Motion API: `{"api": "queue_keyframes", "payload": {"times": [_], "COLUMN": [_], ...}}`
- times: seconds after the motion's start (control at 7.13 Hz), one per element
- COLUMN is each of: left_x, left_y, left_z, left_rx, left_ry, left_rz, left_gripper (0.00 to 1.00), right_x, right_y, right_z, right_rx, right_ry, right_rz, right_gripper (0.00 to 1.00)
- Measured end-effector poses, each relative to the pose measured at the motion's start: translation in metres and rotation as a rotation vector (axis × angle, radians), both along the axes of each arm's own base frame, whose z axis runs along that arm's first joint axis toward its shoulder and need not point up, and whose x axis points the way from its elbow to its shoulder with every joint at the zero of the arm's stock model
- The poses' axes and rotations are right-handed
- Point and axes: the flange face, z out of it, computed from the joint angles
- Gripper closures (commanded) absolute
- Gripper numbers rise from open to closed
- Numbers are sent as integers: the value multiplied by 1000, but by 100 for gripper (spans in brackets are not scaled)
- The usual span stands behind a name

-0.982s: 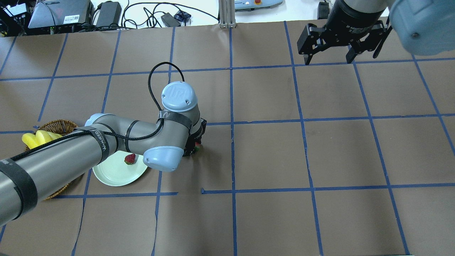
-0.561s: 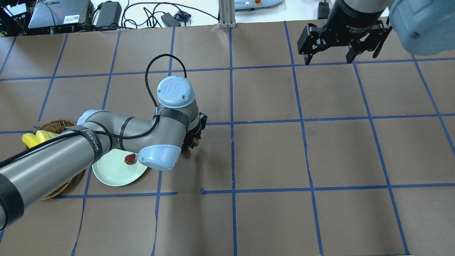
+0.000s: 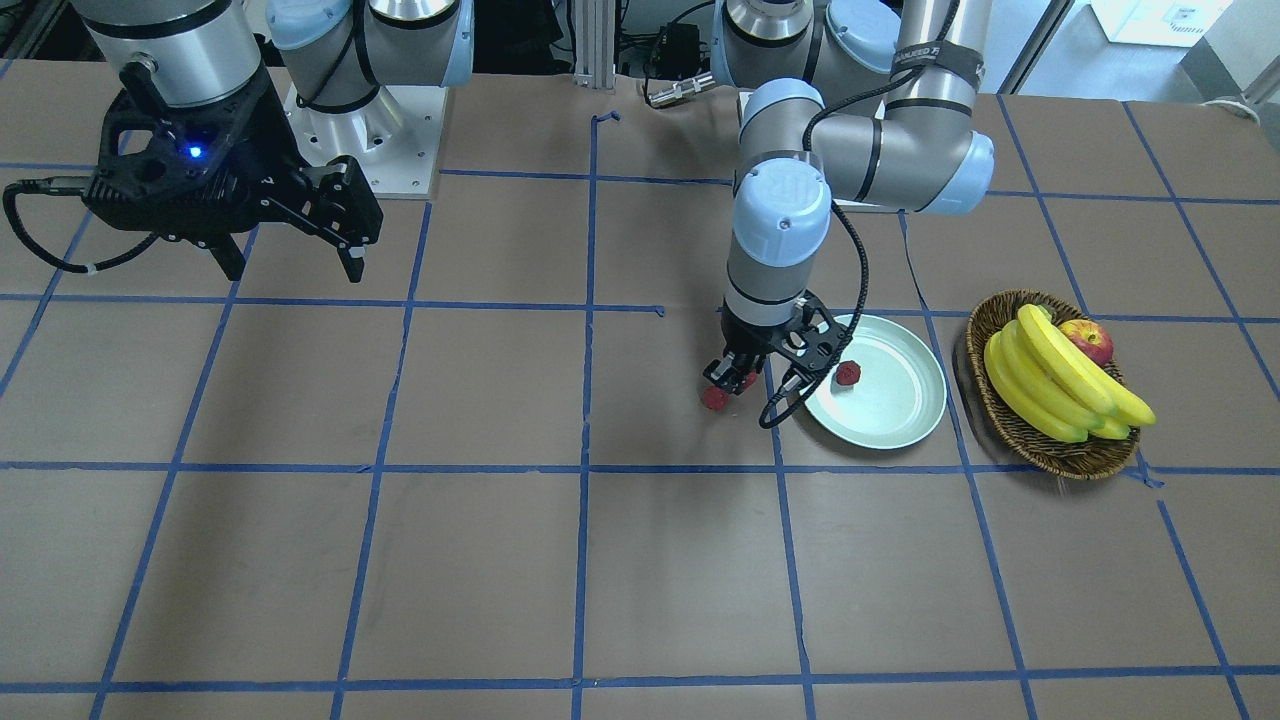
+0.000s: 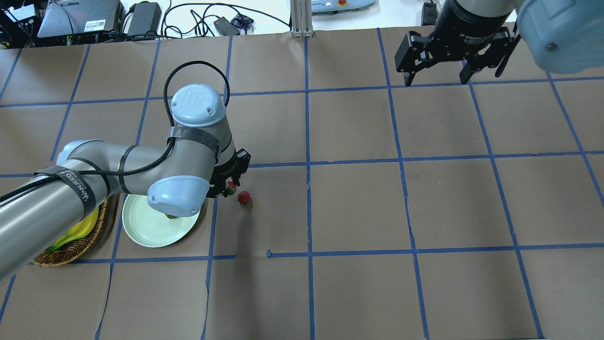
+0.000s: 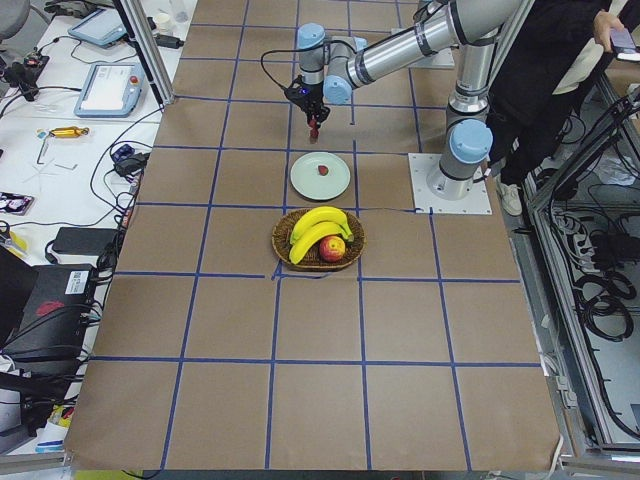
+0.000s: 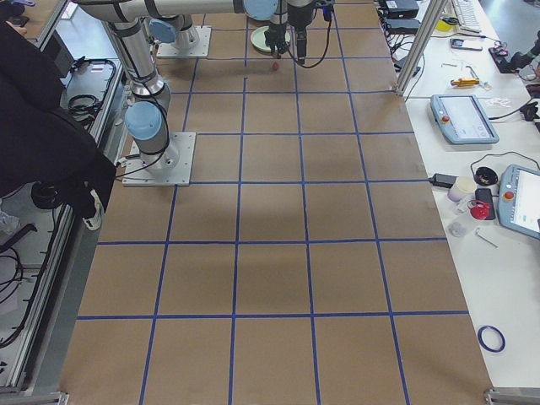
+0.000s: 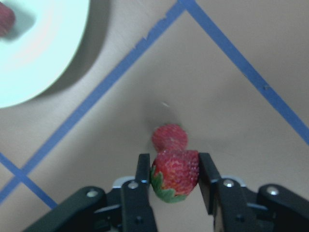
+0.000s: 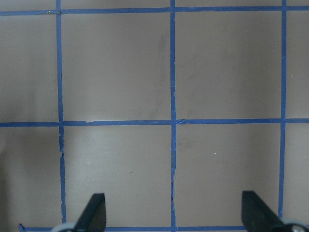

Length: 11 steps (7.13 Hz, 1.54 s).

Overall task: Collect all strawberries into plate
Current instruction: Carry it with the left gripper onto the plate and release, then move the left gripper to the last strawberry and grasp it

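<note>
My left gripper (image 4: 230,188) is shut on a strawberry (image 7: 175,174) with a green cap and holds it just above the table, right of the pale green plate (image 4: 146,231). A second strawberry (image 4: 243,197) lies on the brown paper just beyond the gripper; it also shows in the front view (image 3: 714,397) and the left wrist view (image 7: 169,137). A third strawberry (image 3: 848,373) lies on the plate (image 3: 900,400), mostly hidden under my left arm in the overhead view. My right gripper (image 4: 436,78) is open and empty, high over the far right of the table.
A wicker basket (image 3: 1010,425) with bananas (image 3: 1050,385) and a red-yellow apple (image 3: 1087,338) stands beside the plate, on the side away from the gripper. Blue tape lines grid the brown table cover. Cables and devices lie beyond the far edge.
My left arm has moved left toward the plate, carrying the strawberry. The second strawberry on the table has come into view. The right arm has not moved.
</note>
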Motion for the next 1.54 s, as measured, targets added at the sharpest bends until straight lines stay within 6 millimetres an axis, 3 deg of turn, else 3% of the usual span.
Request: {"api": "queue_keyframes", "payload": {"times": [0.28,0.56,0.7,0.84,0.98,1.26,1.54], "left_x": [59,119,147,169,180,178,148], "left_y": [-14,-10,-8,-7,-5,-3,-7], "left_z": [-1,-17,-23,-27,-30,-33,-28], "left_rx": [30,86,103,114,120,114,89], "left_ry": [-13,-32,-33,-24,-8,26,19], "left_rz": [-47,-92,-107,-112,-105,-81,-73], "left_gripper": [86,86,66,18,0,0,0], "right_x": [0,0,0,0,0,0,0], "right_y": [0,0,0,0,0,0,0], "right_z": [0,0,0,0,0,-1,-1], "right_rx": [0,0,0,0,0,2,3], "right_ry": [0,-1,-1,-1,-2,-2,-2], "right_rz": [0,0,0,0,-1,-1,-1], "right_gripper": [0,0,0,0,0,0,0]}}
